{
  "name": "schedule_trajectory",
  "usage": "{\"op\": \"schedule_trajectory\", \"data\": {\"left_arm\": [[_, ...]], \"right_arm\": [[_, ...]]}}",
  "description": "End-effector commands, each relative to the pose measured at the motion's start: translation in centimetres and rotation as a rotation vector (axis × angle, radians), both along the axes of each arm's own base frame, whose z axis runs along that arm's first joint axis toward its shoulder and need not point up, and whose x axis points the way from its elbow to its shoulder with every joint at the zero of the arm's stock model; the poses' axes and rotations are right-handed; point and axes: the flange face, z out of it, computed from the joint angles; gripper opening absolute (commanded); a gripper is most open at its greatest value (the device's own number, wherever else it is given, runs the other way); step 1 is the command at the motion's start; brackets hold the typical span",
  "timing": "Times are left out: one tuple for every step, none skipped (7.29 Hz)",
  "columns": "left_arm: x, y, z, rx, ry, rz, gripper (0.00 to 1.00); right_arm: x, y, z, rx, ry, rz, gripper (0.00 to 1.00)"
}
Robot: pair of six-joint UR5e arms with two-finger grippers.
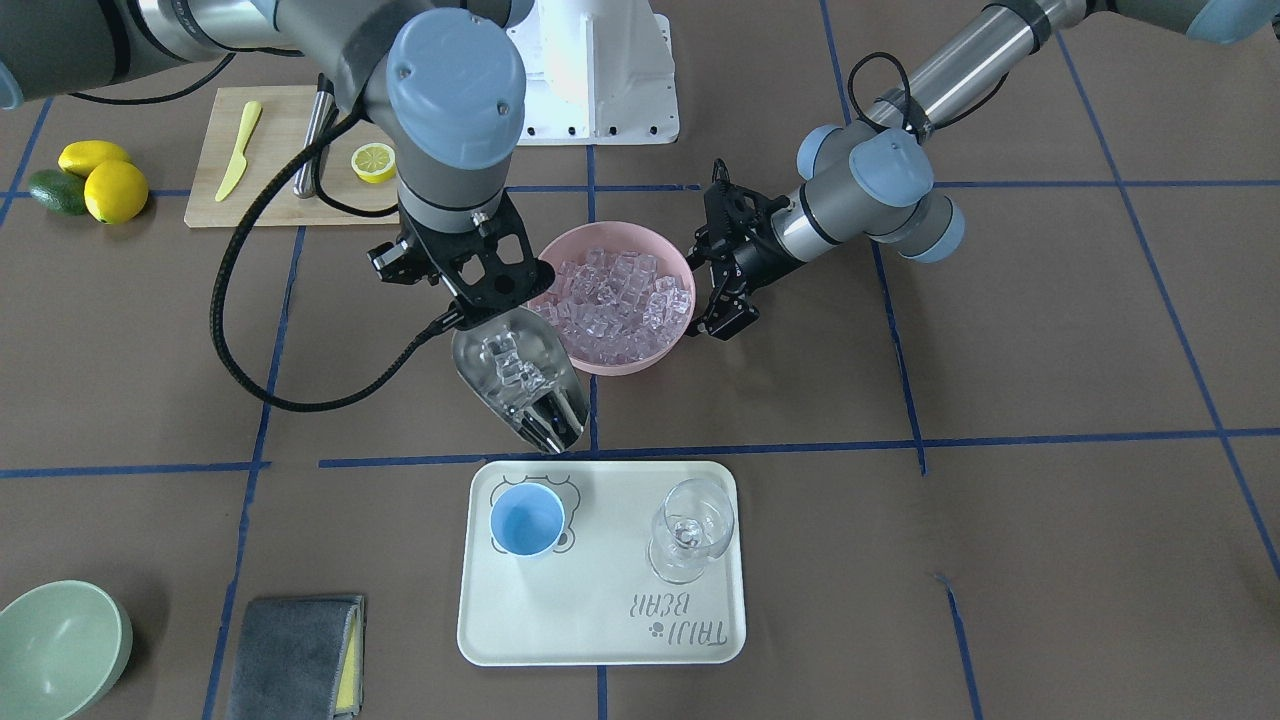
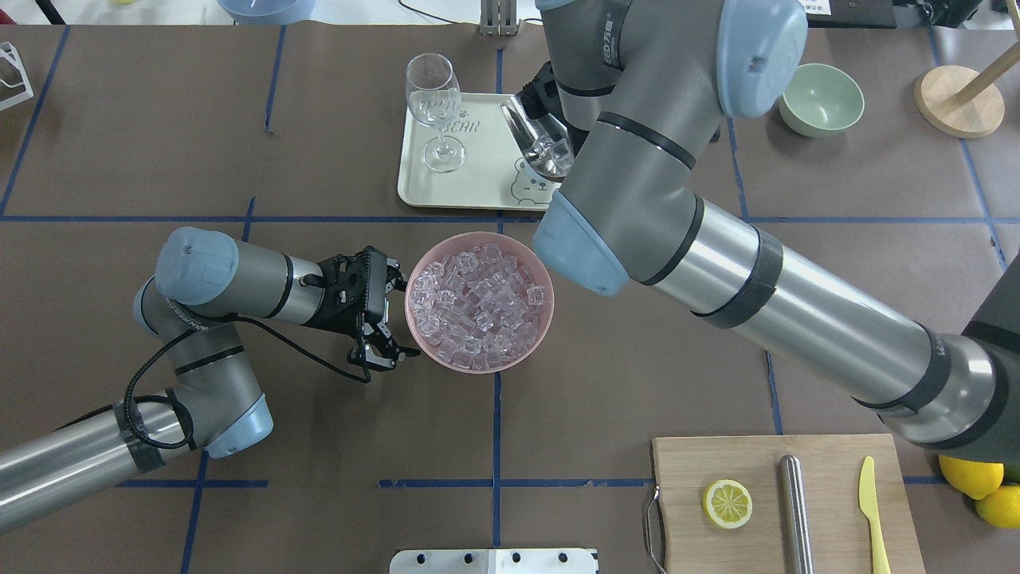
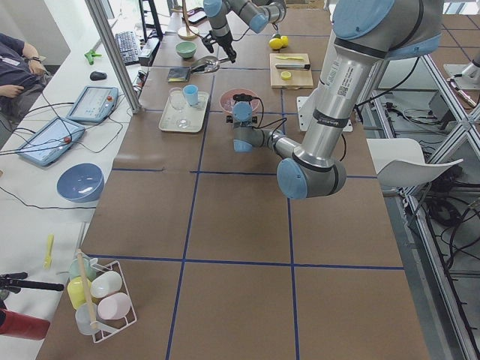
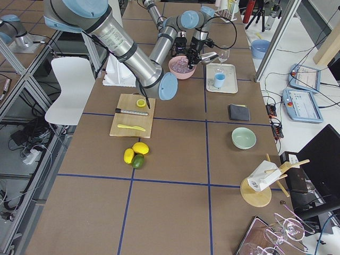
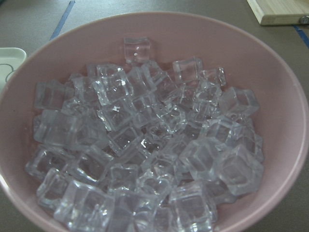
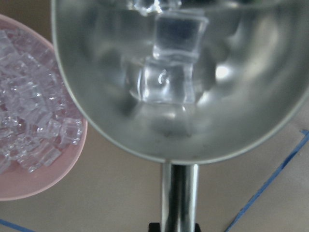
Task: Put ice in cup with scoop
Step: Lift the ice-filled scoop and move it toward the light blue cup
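The pink bowl point(image 1: 610, 358) at mid-table is heaped with clear ice point(image 1: 620, 300), which also fills the left wrist view point(image 5: 145, 145). My right gripper point(image 1: 478, 305) is shut on the rod handle of the steel scoop point(image 1: 515, 380). The scoop hangs in the air between the bowl and the tray, with several ice cubes point(image 6: 166, 82) in its trough. The light-blue cup point(image 1: 527, 520) stands upright on the tray's corner just beyond the scoop; in the overhead view it is hidden. My left gripper point(image 2: 390, 317) is open beside the bowl's rim, on the side away from the scoop.
On the cream tray point(image 1: 600, 620), a clear wine glass point(image 1: 690, 530) stands beside the cup. A green bowl point(image 1: 55, 650) and a grey cloth point(image 1: 295, 655) lie near the tray. A cutting board point(image 1: 280, 160) with a lemon half, a knife and a steel rod sits by the robot's base, with lemons point(image 1: 105, 180) next to it.
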Motion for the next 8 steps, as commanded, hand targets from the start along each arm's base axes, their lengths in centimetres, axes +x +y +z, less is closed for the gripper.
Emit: {"op": "schedule_trajectory", "data": {"left_arm": [[0.0,0.0,0.0,0.000,0.000,0.000,0.99],[0.2,0.1,-0.1,0.001,0.001,0.003,0.99],[0.2,0.1,-0.1,0.001,0.001,0.003,0.99],[0.2,0.2,0.0,0.000,0.000,0.005,0.99],[0.3,0.3,0.1,-0.001,-0.001,0.006,0.99],[0.3,0.4,0.1,-0.001,-0.001,0.008,0.99],[0.4,0.4,0.1,-0.001,-0.001,0.008,0.99],[0.4,0.4,0.1,-0.001,-0.001,0.008,0.99]], "right_arm": [[-0.4,-2.8,2.5,0.030,0.092,-0.030,0.00],[-0.8,-3.6,4.3,0.050,0.142,-0.072,0.00],[-0.8,-4.0,5.5,0.069,0.190,-0.096,0.00],[-0.7,-4.3,6.3,0.078,0.244,-0.125,0.00],[-0.3,-4.5,5.5,0.101,0.308,-0.166,0.00],[0.2,-4.8,5.1,0.126,0.347,-0.206,0.00],[0.3,-5.0,5.3,0.140,0.379,-0.240,0.00],[0.6,-5.3,4.6,0.164,0.414,-0.296,0.00]]}}
